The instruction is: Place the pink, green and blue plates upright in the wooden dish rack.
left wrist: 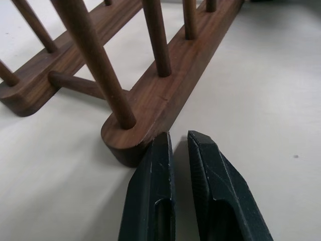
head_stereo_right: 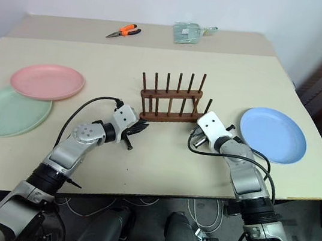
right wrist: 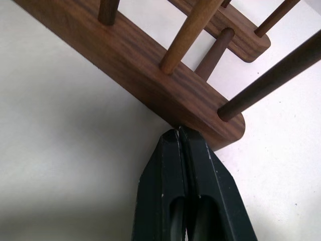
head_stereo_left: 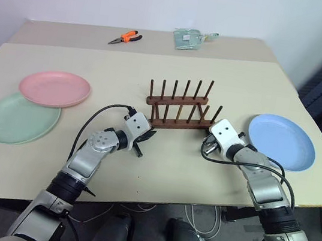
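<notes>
The wooden dish rack (head_stereo_left: 178, 106) is seen standing near the middle of the beige table (head_stereo_left: 160, 169), with its thin pegs upright and no plate in it. The left gripper (left wrist: 178, 143) is held at the rack's left end; its two black fingers are brought almost together, with only a narrow gap, and their tips are placed against the side of the near rail, close to its rounded end. Nothing is clamped between them. The right gripper (right wrist: 179, 133) is held at the rack's right end; its fingers are pressed fully together and their tips are touching the near rail there, also with nothing gripped.

The pink plate (head_stereo_left: 55, 88) is lying flat at the left side of the table, and its edge is resting over the green plate (head_stereo_left: 20, 119), which is nearer to the robot. The blue plate (head_stereo_left: 281, 141) is lying flat at the right side, just beside the right arm.

Orange-handled pliers (head_stereo_left: 124, 37) and a clear bag (head_stereo_left: 191, 38) are seen at the far edge
</notes>
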{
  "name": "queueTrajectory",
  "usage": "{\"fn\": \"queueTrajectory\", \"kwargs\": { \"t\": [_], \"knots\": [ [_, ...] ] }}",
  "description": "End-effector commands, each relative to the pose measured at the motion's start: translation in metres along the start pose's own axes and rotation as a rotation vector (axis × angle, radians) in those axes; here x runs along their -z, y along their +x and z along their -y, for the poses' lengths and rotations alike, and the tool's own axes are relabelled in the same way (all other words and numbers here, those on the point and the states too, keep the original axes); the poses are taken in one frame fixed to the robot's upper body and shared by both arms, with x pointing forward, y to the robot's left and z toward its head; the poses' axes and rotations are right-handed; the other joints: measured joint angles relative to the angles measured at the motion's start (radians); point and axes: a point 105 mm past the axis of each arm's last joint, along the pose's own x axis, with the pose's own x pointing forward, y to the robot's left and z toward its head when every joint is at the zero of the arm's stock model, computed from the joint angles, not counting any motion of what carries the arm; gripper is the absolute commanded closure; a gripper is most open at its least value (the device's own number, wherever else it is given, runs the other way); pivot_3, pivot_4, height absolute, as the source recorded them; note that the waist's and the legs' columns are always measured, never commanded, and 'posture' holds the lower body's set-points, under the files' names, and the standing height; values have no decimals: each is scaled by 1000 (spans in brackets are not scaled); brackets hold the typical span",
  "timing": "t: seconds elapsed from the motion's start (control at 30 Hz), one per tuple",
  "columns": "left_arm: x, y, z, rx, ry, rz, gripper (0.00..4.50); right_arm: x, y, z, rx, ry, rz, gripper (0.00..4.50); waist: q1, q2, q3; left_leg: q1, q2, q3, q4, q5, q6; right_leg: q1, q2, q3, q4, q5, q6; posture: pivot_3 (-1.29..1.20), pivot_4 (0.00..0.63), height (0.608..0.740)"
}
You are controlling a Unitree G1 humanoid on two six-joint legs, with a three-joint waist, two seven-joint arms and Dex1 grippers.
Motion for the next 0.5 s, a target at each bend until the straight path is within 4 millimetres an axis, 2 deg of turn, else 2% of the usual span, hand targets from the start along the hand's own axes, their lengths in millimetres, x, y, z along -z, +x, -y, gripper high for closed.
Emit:
{"fn": "queueTrajectory", "kwargs": {
  "t": [0.03,0.1,0.17,0.2,0.23,0.27,0.33,0.4,0.43,0.5],
  "knots": [
    [20,-27,-10,-6,-103,-48,3801,-20,-15,-12,-128,4,108,3268,-14,0,0,0,0,0,0,0,0,0,0,0,0,0,0,0,150,739],
    [1,-49,-21,-21,-214,78,3198,-38,-32,-25,-235,-6,186,2306,-21,0,0,0,1,0,-3,0,0,-2,0,0,0,-1,0,0,150,739],
    [-27,-75,-57,-173,-315,246,2297,-52,-48,-35,-310,-3,238,1348,-20,2,3,-1,1,0,-6,-1,0,-5,0,1,1,-1,1,0,150,739],
    [-35,-84,-69,-236,-341,295,1852,-56,-53,-38,-329,-6,250,945,-17,1,4,-4,1,-1,-6,-1,0,-8,0,0,2,-1,2,0,150,739],
    [-45,-108,-110,-478,-337,361,1417,-64,-59,-42,-360,-10,280,476,-14,1,4,-8,2,-2,-4,0,-1,-11,1,-1,2,0,3,0,150,739],
    [-47,-131,-142,-703,-314,374,1417,-71,-64,-45,-383,-8,303,476,-10,1,4,-12,2,-3,0,0,-1,-14,2,-1,3,0,3,0,150,739],
    [-44,-169,-178,-1023,-335,366,1417,-81,-67,-46,-403,-2,336,476,-5,-3,5,-16,2,-4,4,0,-2,-18,3,-2,5,2,2,0,150,739],
    [-26,-196,-194,-1241,-430,284,1417,-91,-65,-43,-398,14,368,476,-11,-3,4,-16,2,-3,3,0,-2,-16,2,-1,3,2,3,0,150,739],
    [-15,-209,-198,-1329,-530,274,1417,-94,-63,-43,-398,14,376,476,-11,-2,4,-15,1,-1,2,0,-2,-16,1,0,2,3,4,0,150,739],
    [0,-219,-198,-1396,-671,271,1417,-95,-60,-44,-403,6,373,476,-9,-3,4,-15,-1,0,2,0,-2,-16,0,0,2,3,5,0,150,739]
  ]
}}
